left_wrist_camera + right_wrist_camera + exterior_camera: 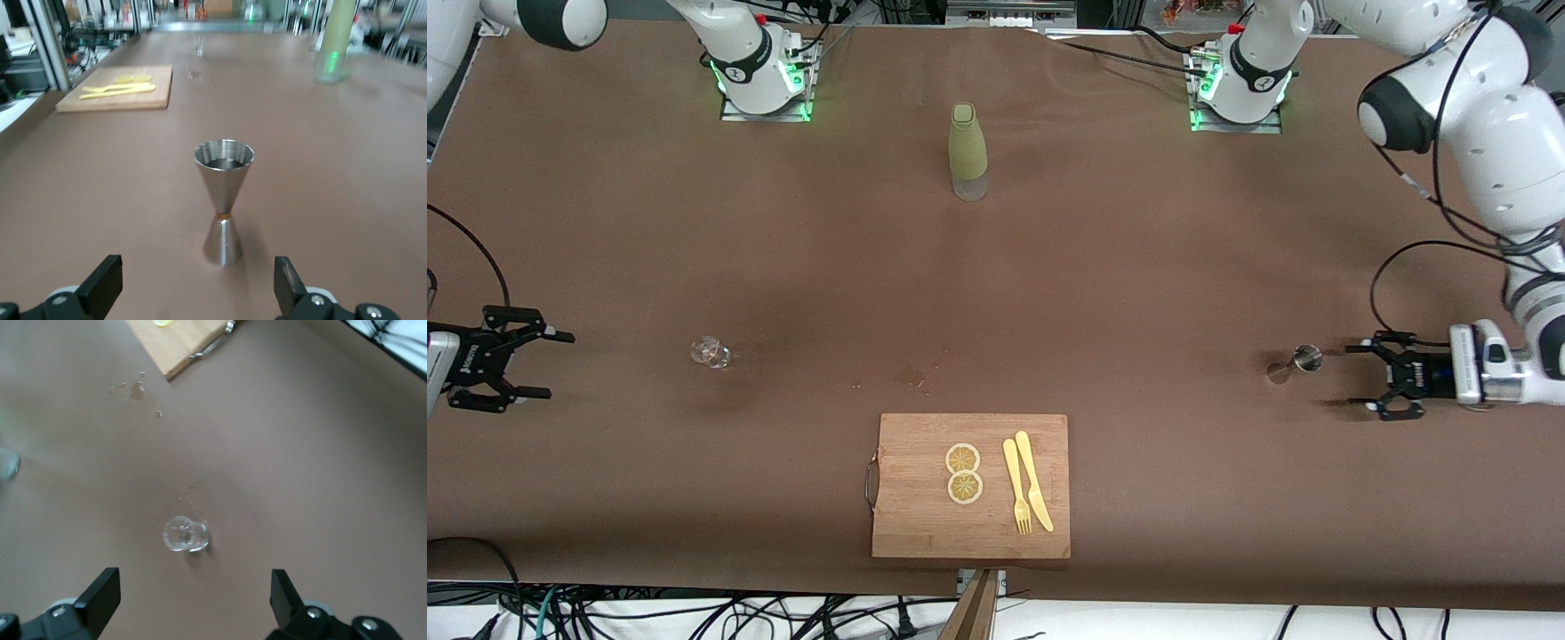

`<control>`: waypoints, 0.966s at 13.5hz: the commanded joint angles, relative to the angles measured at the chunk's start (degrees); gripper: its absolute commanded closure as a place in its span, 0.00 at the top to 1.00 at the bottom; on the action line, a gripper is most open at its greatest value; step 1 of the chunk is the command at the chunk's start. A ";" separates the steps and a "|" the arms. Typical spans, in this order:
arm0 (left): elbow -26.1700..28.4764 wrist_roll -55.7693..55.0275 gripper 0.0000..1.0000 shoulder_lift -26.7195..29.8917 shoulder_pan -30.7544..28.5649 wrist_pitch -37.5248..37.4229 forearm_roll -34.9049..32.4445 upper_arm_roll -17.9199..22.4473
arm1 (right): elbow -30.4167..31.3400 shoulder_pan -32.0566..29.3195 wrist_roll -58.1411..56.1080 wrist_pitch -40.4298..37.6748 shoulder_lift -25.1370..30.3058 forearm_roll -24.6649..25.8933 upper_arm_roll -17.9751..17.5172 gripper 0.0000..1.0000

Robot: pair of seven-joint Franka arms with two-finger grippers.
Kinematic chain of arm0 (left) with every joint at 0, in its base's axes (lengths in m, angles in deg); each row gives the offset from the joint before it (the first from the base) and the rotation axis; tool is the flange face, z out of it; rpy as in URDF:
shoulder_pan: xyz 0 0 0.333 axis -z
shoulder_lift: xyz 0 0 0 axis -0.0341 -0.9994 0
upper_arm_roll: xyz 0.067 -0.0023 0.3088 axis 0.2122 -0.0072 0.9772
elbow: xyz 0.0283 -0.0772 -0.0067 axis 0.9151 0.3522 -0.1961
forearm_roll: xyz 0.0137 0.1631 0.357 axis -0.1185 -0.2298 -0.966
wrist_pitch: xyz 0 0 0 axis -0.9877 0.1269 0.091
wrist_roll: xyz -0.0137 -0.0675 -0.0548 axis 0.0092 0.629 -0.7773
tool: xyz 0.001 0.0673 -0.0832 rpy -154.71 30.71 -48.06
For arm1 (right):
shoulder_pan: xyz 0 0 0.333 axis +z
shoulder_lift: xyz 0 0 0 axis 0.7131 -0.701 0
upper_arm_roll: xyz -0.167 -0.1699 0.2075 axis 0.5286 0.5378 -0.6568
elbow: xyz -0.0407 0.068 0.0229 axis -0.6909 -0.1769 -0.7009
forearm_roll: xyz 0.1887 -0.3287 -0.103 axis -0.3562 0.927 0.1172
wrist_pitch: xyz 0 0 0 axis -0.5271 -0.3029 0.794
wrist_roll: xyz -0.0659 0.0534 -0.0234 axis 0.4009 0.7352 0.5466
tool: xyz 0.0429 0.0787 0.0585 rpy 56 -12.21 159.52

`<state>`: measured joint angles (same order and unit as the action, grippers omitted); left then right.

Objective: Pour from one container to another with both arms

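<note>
A steel jigger [1307, 357] [223, 200] stands upright on the brown table toward the left arm's end, dark liquid showing in its upper cup. My left gripper [1365, 377] [197, 280] is open, just short of the jigger on the side of that end, not touching it. A small clear glass [710, 352] [186, 535] sits toward the right arm's end. My right gripper [556, 364] [193, 587] is open and holds nothing, well short of the glass near the table's edge at the right arm's end.
A green bottle [967, 151] [333, 40] stands mid-table near the arm bases. A wooden cutting board [925, 524] [120, 93] [187, 340] at the table edge nearest the camera holds two lemon slices, a yellow fork and a knife. A small spill stain [911, 378] [137, 390] marks the table just above the board.
</note>
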<state>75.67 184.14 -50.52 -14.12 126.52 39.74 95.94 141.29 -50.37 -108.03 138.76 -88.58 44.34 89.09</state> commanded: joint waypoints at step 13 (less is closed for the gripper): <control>13.42 -46.27 1.00 38.23 17.24 20.62 -45.56 -2.55 | 12.12 6.11 80.93 -8.85 27.68 39.44 -24.60 1.00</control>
<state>81.76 145.55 -19.57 -0.23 143.87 -0.35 93.73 149.07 -43.44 -27.57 127.40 -64.33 82.73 64.46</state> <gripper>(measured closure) 0.000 0.000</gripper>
